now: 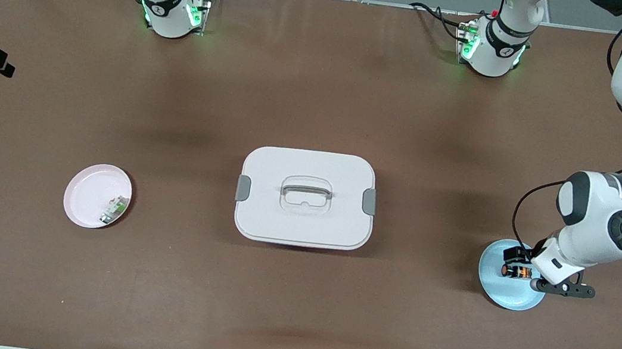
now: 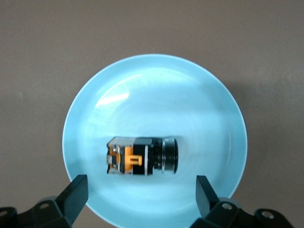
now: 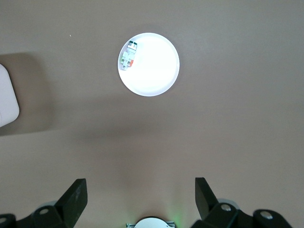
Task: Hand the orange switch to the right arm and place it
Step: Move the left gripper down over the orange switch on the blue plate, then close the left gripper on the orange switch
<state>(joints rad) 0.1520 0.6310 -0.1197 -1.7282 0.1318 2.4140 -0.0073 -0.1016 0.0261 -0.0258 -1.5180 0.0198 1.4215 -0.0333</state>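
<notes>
Left claw [image 2: 141,190] lowered, fingers spread wide — right claw [image 3: 141,190] raised high, open, waiting

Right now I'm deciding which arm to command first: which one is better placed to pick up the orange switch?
The left. The left gripper hangs open right over the blue plate with the orange switch lying on it between its fingers. The right gripper waits open high over bare table, away from that plate.
</notes>
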